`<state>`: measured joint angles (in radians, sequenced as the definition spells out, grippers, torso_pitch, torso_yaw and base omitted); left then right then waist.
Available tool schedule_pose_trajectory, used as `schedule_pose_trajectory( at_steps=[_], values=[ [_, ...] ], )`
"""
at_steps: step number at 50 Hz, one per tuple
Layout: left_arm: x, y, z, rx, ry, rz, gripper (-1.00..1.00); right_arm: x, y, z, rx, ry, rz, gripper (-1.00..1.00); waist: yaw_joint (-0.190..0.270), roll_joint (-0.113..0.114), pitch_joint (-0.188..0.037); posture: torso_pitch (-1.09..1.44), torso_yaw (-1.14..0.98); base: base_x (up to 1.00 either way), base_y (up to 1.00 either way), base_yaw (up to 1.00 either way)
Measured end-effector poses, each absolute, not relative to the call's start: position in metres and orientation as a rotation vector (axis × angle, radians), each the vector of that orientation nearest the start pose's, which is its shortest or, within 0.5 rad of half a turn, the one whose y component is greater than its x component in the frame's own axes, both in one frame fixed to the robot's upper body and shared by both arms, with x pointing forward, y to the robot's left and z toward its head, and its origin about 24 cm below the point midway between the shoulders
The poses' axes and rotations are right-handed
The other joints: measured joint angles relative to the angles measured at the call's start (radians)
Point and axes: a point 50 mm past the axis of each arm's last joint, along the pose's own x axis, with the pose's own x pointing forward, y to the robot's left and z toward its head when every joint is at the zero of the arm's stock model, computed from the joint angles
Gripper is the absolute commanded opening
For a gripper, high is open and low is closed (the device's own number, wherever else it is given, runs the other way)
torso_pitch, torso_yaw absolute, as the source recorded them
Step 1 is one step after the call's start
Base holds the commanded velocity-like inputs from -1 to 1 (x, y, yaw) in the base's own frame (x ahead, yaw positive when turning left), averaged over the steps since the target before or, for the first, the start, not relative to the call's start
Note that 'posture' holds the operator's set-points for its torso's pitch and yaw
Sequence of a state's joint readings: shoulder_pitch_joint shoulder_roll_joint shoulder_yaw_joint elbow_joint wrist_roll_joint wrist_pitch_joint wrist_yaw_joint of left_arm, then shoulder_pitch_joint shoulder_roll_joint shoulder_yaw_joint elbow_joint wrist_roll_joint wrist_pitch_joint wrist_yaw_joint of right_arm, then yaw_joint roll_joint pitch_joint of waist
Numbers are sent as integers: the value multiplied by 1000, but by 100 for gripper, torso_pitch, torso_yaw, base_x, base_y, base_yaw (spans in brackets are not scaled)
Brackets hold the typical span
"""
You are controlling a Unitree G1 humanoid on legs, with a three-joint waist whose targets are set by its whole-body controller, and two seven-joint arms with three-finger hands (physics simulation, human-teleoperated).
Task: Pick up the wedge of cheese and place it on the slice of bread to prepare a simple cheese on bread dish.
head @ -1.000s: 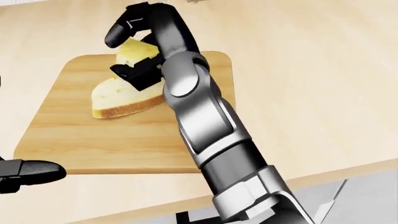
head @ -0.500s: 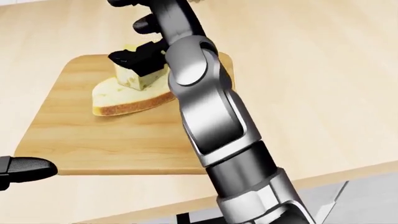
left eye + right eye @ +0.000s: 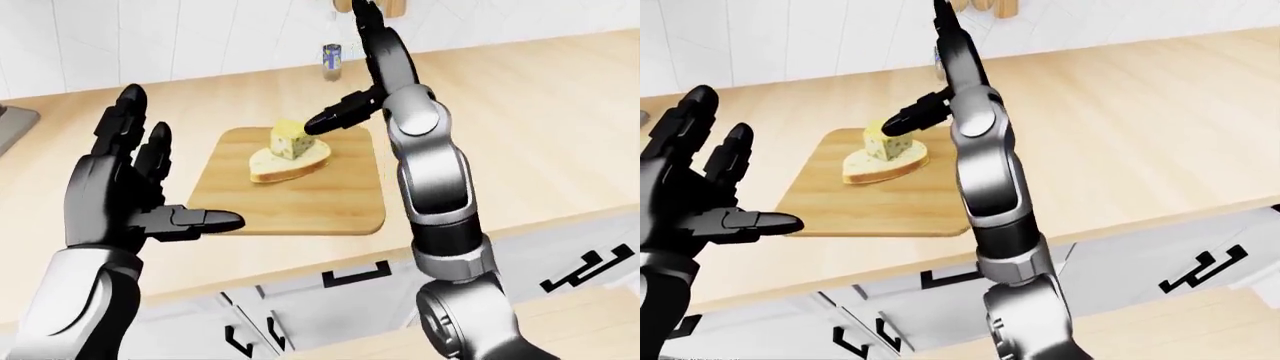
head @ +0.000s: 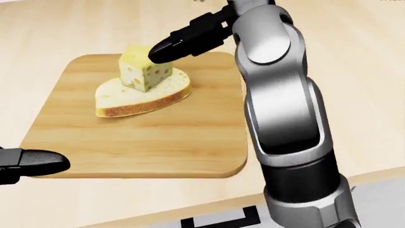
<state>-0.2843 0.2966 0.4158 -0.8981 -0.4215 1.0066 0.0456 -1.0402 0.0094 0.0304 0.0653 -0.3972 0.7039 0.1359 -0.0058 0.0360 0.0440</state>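
Pale yellow holed cheese wedge sitting upright on the crusted white bread slice, upper left of the rounded wooden cutting board, black right hand hovering open-fingered just above, left hand spreading open at left.

Bright, even, sharp simulator renders, soft highlights on the grey arm, faint shadows
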Motion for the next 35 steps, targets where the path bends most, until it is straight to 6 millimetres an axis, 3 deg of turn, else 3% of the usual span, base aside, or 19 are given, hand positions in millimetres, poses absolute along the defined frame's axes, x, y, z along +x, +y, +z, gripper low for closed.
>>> schedule_pose_trajectory(
  at_steps=[27,35],
  values=[
    [213,214,249,42,-274,77,100,296,-196,278,-262,-257,-89,100,4,-20,3,0,0,0,0,0],
    [215,219,242,25,-251,94,100,286,-230,259,-205,-209,-152,100,5,-23,4,0,0,0,0,0]
  ],
)
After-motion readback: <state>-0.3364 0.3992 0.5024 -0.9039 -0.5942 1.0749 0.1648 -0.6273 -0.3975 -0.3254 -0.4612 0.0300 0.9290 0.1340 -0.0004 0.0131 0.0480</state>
